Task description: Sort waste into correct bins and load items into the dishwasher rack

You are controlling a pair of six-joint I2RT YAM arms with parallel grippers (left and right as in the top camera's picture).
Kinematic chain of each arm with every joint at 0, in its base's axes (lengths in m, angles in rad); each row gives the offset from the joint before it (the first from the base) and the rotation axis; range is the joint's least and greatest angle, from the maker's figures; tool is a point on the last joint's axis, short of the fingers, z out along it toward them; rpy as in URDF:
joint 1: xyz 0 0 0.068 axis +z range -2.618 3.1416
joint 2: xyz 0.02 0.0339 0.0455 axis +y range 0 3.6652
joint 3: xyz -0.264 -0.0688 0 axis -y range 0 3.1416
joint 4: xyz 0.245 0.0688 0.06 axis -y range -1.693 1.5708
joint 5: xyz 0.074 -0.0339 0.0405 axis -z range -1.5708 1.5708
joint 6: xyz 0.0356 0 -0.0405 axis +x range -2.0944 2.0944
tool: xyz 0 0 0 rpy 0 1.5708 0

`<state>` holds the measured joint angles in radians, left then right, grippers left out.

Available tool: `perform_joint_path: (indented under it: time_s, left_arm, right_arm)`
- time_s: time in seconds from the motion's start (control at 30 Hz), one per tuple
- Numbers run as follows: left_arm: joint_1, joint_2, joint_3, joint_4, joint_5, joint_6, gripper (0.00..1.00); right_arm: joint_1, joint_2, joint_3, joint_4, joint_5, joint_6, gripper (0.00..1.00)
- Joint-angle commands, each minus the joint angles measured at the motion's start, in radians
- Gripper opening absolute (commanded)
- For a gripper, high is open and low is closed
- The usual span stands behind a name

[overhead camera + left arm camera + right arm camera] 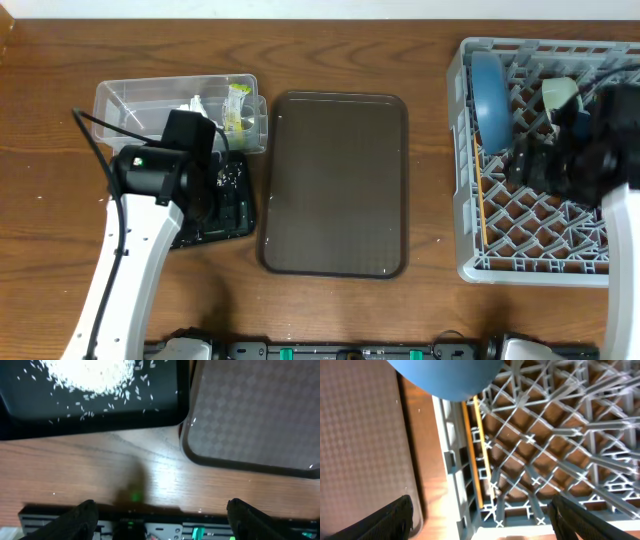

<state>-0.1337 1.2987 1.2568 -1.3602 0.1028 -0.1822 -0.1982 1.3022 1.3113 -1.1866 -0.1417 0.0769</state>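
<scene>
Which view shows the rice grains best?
The left wrist view: the rice grains lie piled and scattered in the black tray, close up. Overhead, the left arm hides most of the tray; few specks show. The right wrist view shows none.

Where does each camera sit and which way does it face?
Overhead: above the table, straight down; both arms show.
Left wrist: on left arm, down onto black tray of rice; left pincer shows.
Right wrist: on right arm, down onto grey rack and chopsticks; right pincer shows.
All three share the brown tray.

black tray (238, 212) half under left arm (128, 245), rack (466, 200) cropped right
</scene>
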Motion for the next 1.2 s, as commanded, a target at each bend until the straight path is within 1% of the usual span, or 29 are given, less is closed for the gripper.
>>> perform_joint_path:
  time_s: [0.0,0.17,0.23,0.37,0.47,0.6,0.73,1.17]
  left_arm:
    - [-0.002,-0.090,-0.031,0.022,0.006,0.014,0.86]
    - [-0.002,-0.325,-0.179,0.183,0.006,0.013,0.86]
    - [-0.002,-0.447,-0.256,0.247,0.000,0.013,0.86]
    - [-0.002,-0.666,-0.379,0.317,-0.010,-0.018,0.86]
    - [-0.002,-0.774,-0.422,0.346,-0.009,-0.018,0.86]
    - [-0.002,-0.827,-0.430,0.370,-0.009,-0.017,0.86]
    - [-0.002,-0.823,-0.430,0.374,-0.009,-0.017,0.86]
    - [-0.002,-0.822,-0.430,0.374,-0.009,-0.017,0.86]
  right_arm:
    - [-0.012,-0.150,-0.111,0.053,0.032,0.024,0.87]
    - [-0.012,-0.402,-0.327,0.201,0.029,0.023,0.93]
    - [-0.012,-0.494,-0.404,0.247,0.029,0.024,0.99]
    - [-0.012,-0.622,-0.511,0.287,0.029,0.024,0.99]
    - [-0.012,-0.659,-0.550,0.285,0.029,0.024,0.99]
    - [-0.012,-0.660,-0.573,0.282,0.026,0.023,0.99]
    - [-0.012,-0.661,-0.575,0.256,0.026,0.023,0.99]
    - [-0.012,-0.661,-0.575,0.254,0.026,0.023,0.99]
